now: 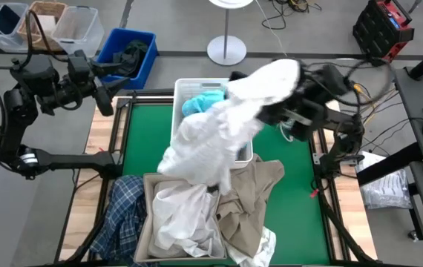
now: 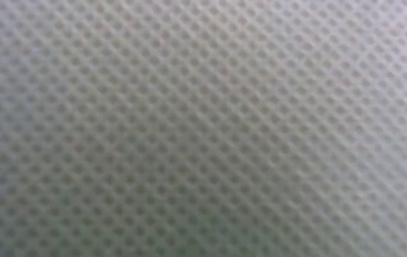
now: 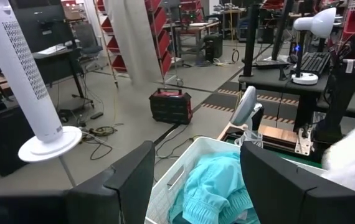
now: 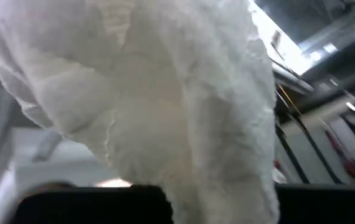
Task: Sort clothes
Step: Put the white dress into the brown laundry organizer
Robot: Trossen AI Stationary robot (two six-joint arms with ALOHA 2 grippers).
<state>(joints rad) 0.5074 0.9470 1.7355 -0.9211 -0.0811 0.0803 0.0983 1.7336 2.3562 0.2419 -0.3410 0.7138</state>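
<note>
Fingers of the right gripper (image 1: 282, 111) are pinching shut on a white garment (image 1: 223, 122), which is hanging in a long drape from the raised gripper across the white bin (image 1: 189, 85) at the far middle of the green mat (image 1: 141, 141). In the right wrist view the white garment (image 4: 165, 106) is filling a little over half the picture, so the fingertips themselves are hidden under the folds. The left gripper (image 3: 196, 180) is hovering off the mat's far left corner, its fingers standing well apart and holding nothing, pointing toward the white bin (image 3: 177, 162).

A teal garment (image 1: 200, 100) is lying inside the white bin; the same teal garment (image 3: 218, 183) is showing between the left fingers (image 3: 131, 180) in the left wrist view. At the near edge of the mat a beige bin (image 1: 146, 222) is holding a second white garment (image 1: 185, 215). A beige garment (image 1: 252, 196) is spilling over that bin's right side, and a plaid shirt (image 1: 122, 211) is trailing off its left side. The low view is blocked by a textured surface.

Step in hand, as judged: carrying the lifted white garment from the pile toward its destination bin. The next move is likely calling for the trailing hem to be lifted clear of the beige bin, then released fully over the white bin so nothing is draping over its rim.
</note>
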